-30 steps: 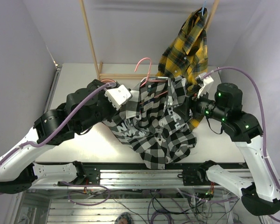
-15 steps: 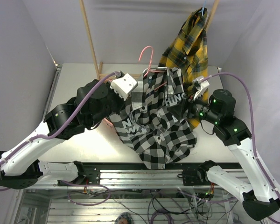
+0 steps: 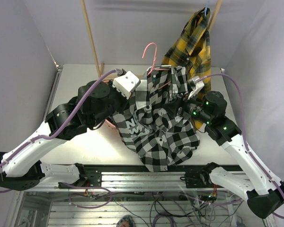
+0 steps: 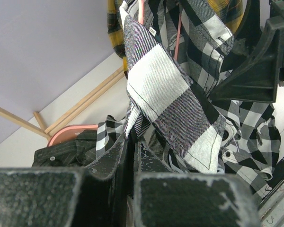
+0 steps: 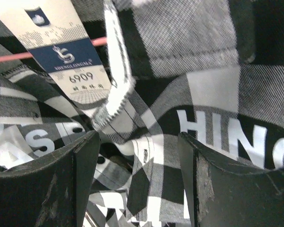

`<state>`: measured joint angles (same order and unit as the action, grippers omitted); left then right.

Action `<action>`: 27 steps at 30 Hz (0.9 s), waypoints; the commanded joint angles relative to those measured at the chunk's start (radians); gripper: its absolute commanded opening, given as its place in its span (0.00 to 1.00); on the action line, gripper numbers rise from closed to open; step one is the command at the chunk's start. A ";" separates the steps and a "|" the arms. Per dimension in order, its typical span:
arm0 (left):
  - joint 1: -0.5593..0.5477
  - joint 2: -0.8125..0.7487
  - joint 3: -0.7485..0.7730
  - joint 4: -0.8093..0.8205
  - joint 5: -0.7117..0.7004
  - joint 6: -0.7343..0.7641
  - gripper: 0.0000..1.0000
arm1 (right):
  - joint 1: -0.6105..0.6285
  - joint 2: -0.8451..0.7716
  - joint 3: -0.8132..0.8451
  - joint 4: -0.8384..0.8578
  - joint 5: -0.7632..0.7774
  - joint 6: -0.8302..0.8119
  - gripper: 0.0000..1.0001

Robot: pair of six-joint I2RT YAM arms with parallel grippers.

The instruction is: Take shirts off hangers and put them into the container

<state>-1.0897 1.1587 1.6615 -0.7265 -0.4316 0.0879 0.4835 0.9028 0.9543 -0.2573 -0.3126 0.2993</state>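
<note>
left claw [image 4: 131, 142] clenched on check shirt [image 4: 170, 94] | right claw [image 5: 138, 161] released | tag [image 5: 68, 61] at 10 o'clock: "6909", maybe "SHENGLINGMA"

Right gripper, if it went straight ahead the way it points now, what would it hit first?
Most likely the black-and-white check shirt: its fabric fills the view just ahead of the open right gripper. The pink hanger shows beyond it, though the depth is unclear.
</note>
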 commanded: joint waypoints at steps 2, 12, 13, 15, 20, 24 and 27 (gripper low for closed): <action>0.005 -0.002 0.049 0.096 0.031 -0.025 0.07 | 0.080 0.034 -0.007 0.120 0.159 0.010 0.65; 0.004 -0.085 0.019 0.016 0.073 -0.034 0.07 | 0.194 0.127 0.033 0.092 0.717 0.018 0.06; 0.004 -0.101 0.012 0.001 0.069 -0.033 0.07 | 0.194 0.120 0.039 0.074 0.750 0.018 0.02; 0.005 -0.137 -0.005 -0.027 0.058 -0.035 0.07 | 0.194 0.098 0.078 0.021 0.790 0.011 0.00; 0.004 -0.228 -0.056 -0.090 0.069 -0.036 0.07 | 0.194 0.040 0.191 -0.134 0.846 -0.031 0.00; 0.005 -0.300 -0.116 -0.125 0.101 -0.018 0.07 | 0.194 0.015 0.299 -0.240 0.828 -0.054 0.00; 0.005 -0.362 -0.176 -0.135 0.168 0.007 0.07 | 0.194 -0.006 0.364 -0.277 0.812 -0.064 0.00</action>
<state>-1.0901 0.8631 1.5364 -0.8539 -0.3248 0.0704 0.6781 0.9268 1.2392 -0.4278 0.4625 0.2684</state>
